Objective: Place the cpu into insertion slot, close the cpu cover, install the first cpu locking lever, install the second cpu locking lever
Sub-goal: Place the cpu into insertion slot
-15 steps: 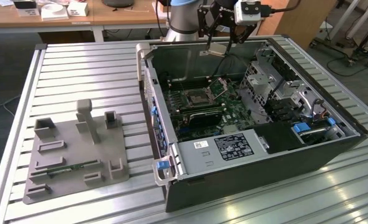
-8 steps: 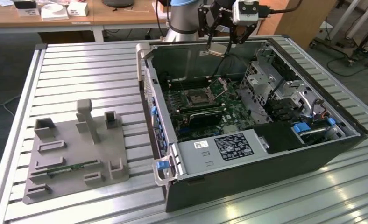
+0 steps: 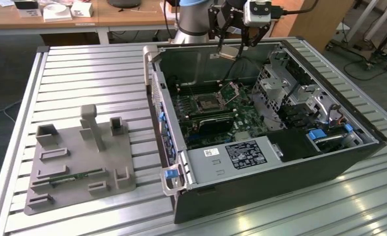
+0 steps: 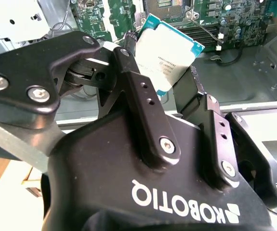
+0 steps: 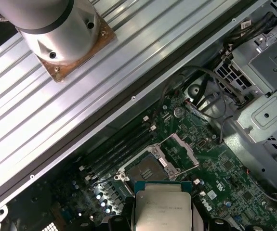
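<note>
The arm's black fingers (image 4: 139, 86) pinch the flat square silver-topped cpu (image 4: 169, 50) by two opposite edges, above the open black computer case (image 3: 259, 191). Beneath it, the square dark-centred insertion slot (image 5: 145, 169) lies uncovered, with its thin silvery cpu cover (image 5: 184, 150) swung up beside it.

Large white block lettering (image 4: 181, 204) with a small logo runs across the black body of the hand (image 4: 163, 65) in the second wrist view. Fine dark print covers the metal top of the chip (image 4: 169, 48), too small to read; the first wrist view shows the same print on the chip (image 5: 163, 208). In the exterior view, lower middle of the frame, a black label (image 3: 246, 153) with white print and a small white sticker (image 3: 211, 152) sit on the computer's grey metal box (image 3: 220, 172). Neither is legible.
</note>
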Robot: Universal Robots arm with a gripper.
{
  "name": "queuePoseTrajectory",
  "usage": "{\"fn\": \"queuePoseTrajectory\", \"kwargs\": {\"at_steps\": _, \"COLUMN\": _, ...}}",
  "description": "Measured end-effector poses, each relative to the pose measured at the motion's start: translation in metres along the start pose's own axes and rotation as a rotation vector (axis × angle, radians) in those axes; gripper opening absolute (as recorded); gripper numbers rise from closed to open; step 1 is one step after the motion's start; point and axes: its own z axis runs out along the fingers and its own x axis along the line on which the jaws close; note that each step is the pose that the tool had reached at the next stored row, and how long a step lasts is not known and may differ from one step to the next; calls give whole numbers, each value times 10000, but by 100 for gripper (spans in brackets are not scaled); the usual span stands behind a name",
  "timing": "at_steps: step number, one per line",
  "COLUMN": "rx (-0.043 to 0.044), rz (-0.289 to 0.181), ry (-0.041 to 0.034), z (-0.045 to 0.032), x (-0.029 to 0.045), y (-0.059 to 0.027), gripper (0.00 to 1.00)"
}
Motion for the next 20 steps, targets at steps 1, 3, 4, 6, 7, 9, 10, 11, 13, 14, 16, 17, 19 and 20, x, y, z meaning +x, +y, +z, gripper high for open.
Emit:
{"fn": "queuePoseTrajectory", "kwargs": {"at_steps": 1, "rx": 0, "rz": 4, "ry": 0, "z": 0, "x": 0, "y": 0, "gripper": 54}}
{"fn": "queuePoseTrajectory", "kwargs": {"at_steps": 3, "rx": 0, "rz": 4, "ry": -1, "z": 0, "x": 0, "y": 0, "gripper": 54}}
{"fn": "queuePoseTrajectory", "kwargs": {"at_steps": 4, "rx": 0, "rz": 4, "ry": 0, "z": 0, "x": 0, "y": 0, "gripper": 54}}
{"fn": "queuePoseTrajectory", "kwargs": {"at_steps": 6, "rx": 0, "rz": 4, "ry": -1, "z": 0, "x": 0, "y": 0, "gripper": 54}}
{"fn": "queuePoseTrajectory", "kwargs": {"at_steps": 7, "rx": 0, "rz": 4, "ry": 0, "z": 1, "x": 0, "y": 0, "gripper": 54}}
{"fn": "queuePoseTrajectory", "kwargs": {"at_steps": 9, "rx": 0, "rz": 5, "ry": -1, "z": 0, "x": 0, "y": 0, "gripper": 54}}
{"fn": "queuePoseTrajectory", "kwargs": {"at_steps": 10, "rx": 0, "rz": 5, "ry": -1, "z": 0, "x": 0, "y": 0, "gripper": 54}}
{"fn": "queuePoseTrajectory", "kwargs": {"at_steps": 11, "rx": 0, "rz": 10, "ry": -1, "z": 0, "x": 0, "y": 0, "gripper": 54}}
{"fn": "queuePoseTrajectory", "kwargs": {"at_steps": 13, "rx": -3, "rz": 87, "ry": -8, "z": 2, "x": 0, "y": 0, "gripper": 54}}
{"fn": "queuePoseTrajectory", "kwargs": {"at_steps": 14, "rx": -5, "rz": 166, "ry": -15, "z": 2, "x": 0, "y": 0, "gripper": 54}}
{"fn": "queuePoseTrajectory", "kwargs": {"at_steps": 16, "rx": -10, "rz": 438, "ry": -39, "z": 5, "x": 0, "y": -1, "gripper": 54}}
{"fn": "queuePoseTrajectory", "kwargs": {"at_steps": 17, "rx": -13, "rz": 624, "ry": -56, "z": 7, "x": 0, "y": -1, "gripper": 54}}
{"fn": "queuePoseTrajectory", "kwargs": {"at_steps": 19, "rx": -20, "rz": 988, "ry": -88, "z": 12, "x": 0, "y": -1, "gripper": 54}}
{"fn": "queuePoseTrajectory", "kwargs": {"at_steps": 20, "rx": -23, "rz": 1166, "ry": -104, "z": 15, "x": 0, "y": -1, "gripper": 54}}
